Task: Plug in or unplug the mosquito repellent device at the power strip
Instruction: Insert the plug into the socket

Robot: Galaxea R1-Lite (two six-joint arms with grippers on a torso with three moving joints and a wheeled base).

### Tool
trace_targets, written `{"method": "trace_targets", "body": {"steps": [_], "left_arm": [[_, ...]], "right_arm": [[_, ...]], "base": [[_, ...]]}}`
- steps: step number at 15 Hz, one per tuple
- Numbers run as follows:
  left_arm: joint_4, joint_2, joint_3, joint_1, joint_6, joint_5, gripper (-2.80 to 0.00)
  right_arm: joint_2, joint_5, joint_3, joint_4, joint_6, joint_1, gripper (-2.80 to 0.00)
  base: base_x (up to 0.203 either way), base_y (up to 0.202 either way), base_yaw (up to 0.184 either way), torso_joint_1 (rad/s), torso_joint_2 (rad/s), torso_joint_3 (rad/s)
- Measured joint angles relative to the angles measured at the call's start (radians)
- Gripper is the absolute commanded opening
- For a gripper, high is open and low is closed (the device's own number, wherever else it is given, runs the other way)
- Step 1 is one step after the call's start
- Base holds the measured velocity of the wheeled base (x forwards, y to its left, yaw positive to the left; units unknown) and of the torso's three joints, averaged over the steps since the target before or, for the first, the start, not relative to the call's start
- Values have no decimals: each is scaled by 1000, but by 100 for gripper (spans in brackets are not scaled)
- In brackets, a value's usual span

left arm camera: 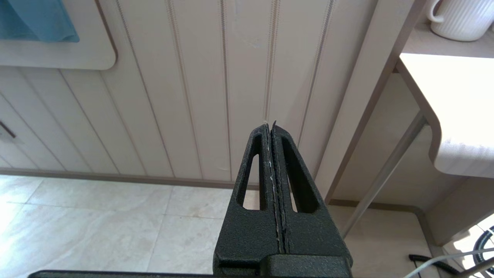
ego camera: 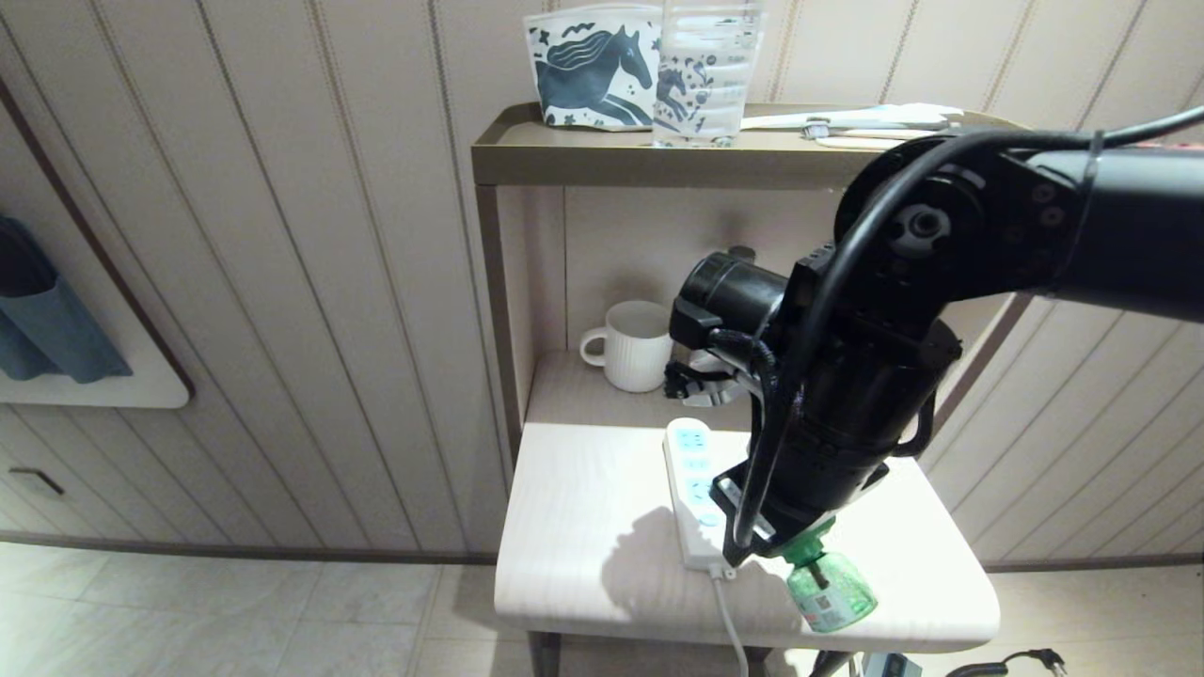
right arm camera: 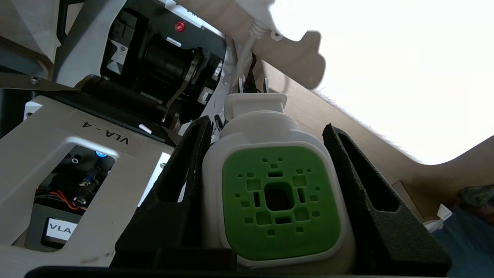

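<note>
My right gripper (right arm camera: 266,123) is shut on the mosquito repellent device (right arm camera: 278,193), a black finger on each white side, its green square top facing the wrist camera. Both metal prongs (right arm camera: 252,85) stick out bare in the air, clear of any socket. In the head view the device's green bottle (ego camera: 828,588) hangs tilted under my right wrist, at the table's front edge. The white power strip (ego camera: 691,489) lies just left of it, its cord (ego camera: 729,611) dropping over the edge. My left gripper (left arm camera: 270,125) is shut on nothing, parked low left of the table.
A white ribbed mug (ego camera: 640,343) stands at the back of the pale table (ego camera: 583,545). The upper shelf (ego camera: 583,160) carries a horse-print pouch (ego camera: 588,70) and a clear water bottle (ego camera: 705,70). Panelled wall lies behind, tiled floor (left arm camera: 96,224) below.
</note>
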Motion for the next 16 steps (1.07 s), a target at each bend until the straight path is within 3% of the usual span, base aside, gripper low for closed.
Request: {"method": "trace_targets", "body": {"steps": [12, 16], "left_arm": [[0, 0, 0, 0, 0, 0, -280], [0, 0, 0, 0, -1, 0, -280]], "right_arm": [[71, -1, 1, -15, 1, -22, -280], [123, 0, 1, -54, 1, -37, -280]], "base": [[0, 0, 0, 235, -512, -268], [0, 0, 0, 53, -93, -48]]}}
